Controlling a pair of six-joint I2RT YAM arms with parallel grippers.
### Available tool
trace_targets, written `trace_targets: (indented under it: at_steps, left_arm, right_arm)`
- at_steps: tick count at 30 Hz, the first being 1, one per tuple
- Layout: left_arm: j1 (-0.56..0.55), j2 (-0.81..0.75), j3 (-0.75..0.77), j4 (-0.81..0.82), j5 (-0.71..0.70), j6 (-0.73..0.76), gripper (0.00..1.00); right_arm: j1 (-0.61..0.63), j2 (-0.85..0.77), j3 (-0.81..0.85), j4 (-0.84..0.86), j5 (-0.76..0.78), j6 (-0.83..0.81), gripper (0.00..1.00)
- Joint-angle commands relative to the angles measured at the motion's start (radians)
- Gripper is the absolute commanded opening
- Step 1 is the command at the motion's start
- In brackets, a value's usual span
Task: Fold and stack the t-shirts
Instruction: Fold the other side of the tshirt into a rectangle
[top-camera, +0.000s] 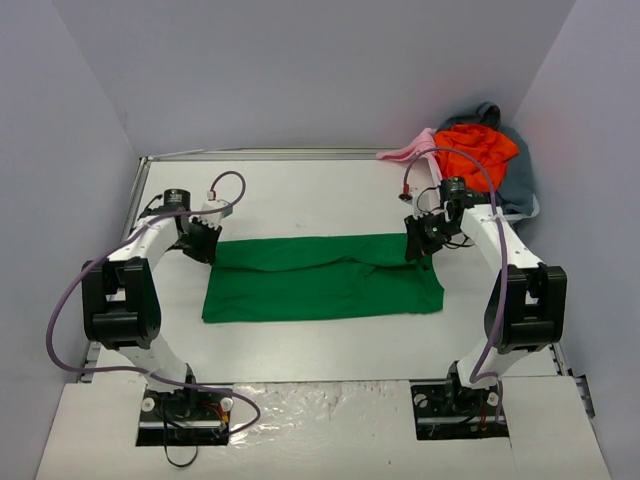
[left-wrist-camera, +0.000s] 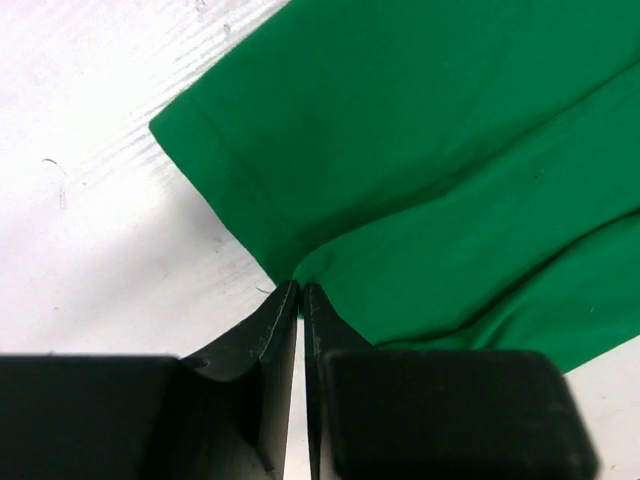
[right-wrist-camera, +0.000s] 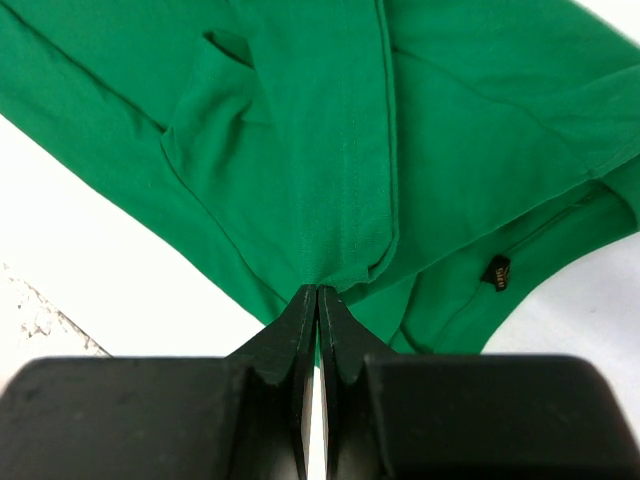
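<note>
Bases first: two arm bases (top-camera: 185, 410) sit on the near side of the green t-shirt (top-camera: 320, 285). From overhead that shirt is spread flat on the table (top-camera: 300, 190), long axis running left to right, a fold ridge showing along its far half. Left gripper (top-camera: 203, 243) is down on the shirt's far-left corner, right gripper (top-camera: 420, 240) on its far-right corner, one arm to each end, neither nearer than the other. Beyond the shirt's far-right corner, well apart, waits the heap: orange-red shirt (top-camera: 475, 150) on top, pale pink shirt (top-camera: 410, 152) poking out left, grey-blue shirt (top-camera: 520, 180) underneath. Over to the left wrist: jaws pressed together with barely a slit, green cloth running right into their tips, so that reads as a pinch on the shirt, its body stretching away ahead and to the right. Right wrist now: same story, jaws tight on a gathered hem, cloth fanning out ahead, a small dark label (right-wrist-camera: 496, 270) just right of the tips. My call: the fold is midway, and the next move carries that far edge toward the near edge, across the short axis, both arms in step.
</note>
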Motion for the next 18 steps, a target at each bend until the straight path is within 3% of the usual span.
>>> trace_targets:
  at_steps: [1, 13, 18]
  left_arm:
    - [-0.011, -0.027, -0.007, 0.011, -0.033, 0.032, 0.07]
    - [-0.024, -0.033, -0.064, 0.054, -0.142, 0.058, 0.25]
    - [-0.024, -0.058, -0.076, 0.053, -0.195, 0.073, 0.32]
  right_arm:
    - [-0.006, 0.008, -0.020, -0.031, -0.009, -0.025, 0.00]
    - [-0.005, 0.103, -0.037, -0.035, 0.008, -0.067, 0.01]
    - [-0.005, 0.122, -0.026, -0.083, 0.028, -0.098, 0.27]
